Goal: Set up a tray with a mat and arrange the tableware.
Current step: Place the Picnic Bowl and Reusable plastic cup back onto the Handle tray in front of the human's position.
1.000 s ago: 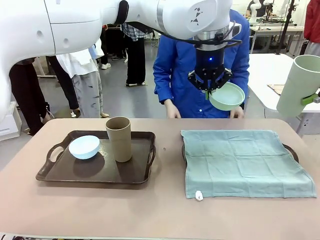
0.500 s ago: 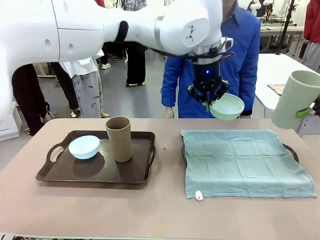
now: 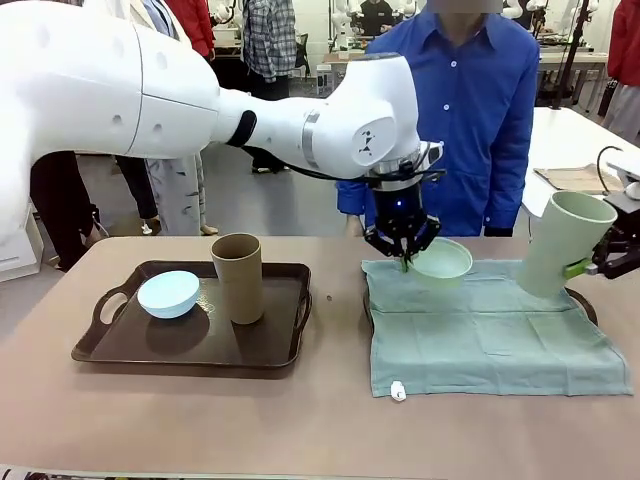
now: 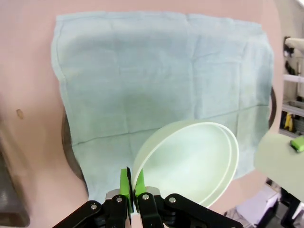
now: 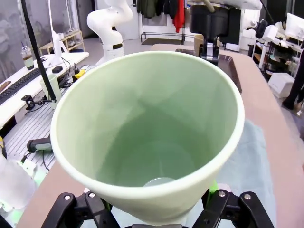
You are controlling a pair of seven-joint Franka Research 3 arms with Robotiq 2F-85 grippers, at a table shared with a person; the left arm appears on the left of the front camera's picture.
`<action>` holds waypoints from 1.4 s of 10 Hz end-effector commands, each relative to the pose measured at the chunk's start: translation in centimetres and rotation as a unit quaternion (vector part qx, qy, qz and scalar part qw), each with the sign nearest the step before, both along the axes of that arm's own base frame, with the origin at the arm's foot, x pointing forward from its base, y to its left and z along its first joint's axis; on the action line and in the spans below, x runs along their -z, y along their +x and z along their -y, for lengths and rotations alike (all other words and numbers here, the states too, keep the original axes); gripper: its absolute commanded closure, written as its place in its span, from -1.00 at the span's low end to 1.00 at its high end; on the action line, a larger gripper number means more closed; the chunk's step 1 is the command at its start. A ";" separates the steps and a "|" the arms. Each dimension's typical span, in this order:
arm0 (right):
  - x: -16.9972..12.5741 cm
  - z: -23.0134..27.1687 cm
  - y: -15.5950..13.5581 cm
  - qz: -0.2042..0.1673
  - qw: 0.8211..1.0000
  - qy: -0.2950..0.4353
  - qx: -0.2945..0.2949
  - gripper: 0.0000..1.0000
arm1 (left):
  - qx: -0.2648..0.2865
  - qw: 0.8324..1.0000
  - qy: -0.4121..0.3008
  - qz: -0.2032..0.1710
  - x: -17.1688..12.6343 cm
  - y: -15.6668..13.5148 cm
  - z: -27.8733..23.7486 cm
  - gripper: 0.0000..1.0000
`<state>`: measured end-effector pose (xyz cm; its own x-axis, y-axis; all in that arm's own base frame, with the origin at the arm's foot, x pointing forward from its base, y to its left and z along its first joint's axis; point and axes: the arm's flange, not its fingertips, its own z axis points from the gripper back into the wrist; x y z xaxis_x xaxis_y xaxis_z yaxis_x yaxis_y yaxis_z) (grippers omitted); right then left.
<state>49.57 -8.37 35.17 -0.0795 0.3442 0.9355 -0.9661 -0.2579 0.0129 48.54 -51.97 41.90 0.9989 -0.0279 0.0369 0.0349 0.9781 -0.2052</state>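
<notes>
My left gripper [image 3: 404, 262] is shut on the rim of the pale green bowl [image 3: 441, 259], holding it just above the far left part of the teal mat [image 3: 490, 325] that covers the right tray [image 3: 584, 305]. The wrist view shows the pale green bowl [image 4: 192, 165] pinched between green pads [image 4: 125, 183] over the mat [image 4: 142, 80]. My right gripper [image 3: 600, 262] holds the pale green tumbler [image 3: 561, 243], tilted above the mat's far right corner. That tumbler [image 5: 147, 133] looks empty inside. The light blue bowl [image 3: 168, 294] and the tan-brown tumbler [image 3: 238, 277] stand on the left tray [image 3: 270, 355].
A person in a blue shirt [image 3: 470, 110] stands at the far side of the table, behind the mat. A small white tag [image 3: 397, 391] hangs at the mat's near left corner. Bare tabletop [image 3: 300, 420] runs along the near edge.
My left gripper has come down and toward the mat with the pale green bowl. My right gripper has lowered the pale green tumbler and brought it inward over the mat's far right.
</notes>
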 end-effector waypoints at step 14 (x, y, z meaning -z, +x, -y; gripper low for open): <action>6.3 -0.8 3.1 0.020 1.000 -0.020 0.005 -0.68 | 0.040 0.999 0.017 0.012 4.9 0.4 2.6 0.91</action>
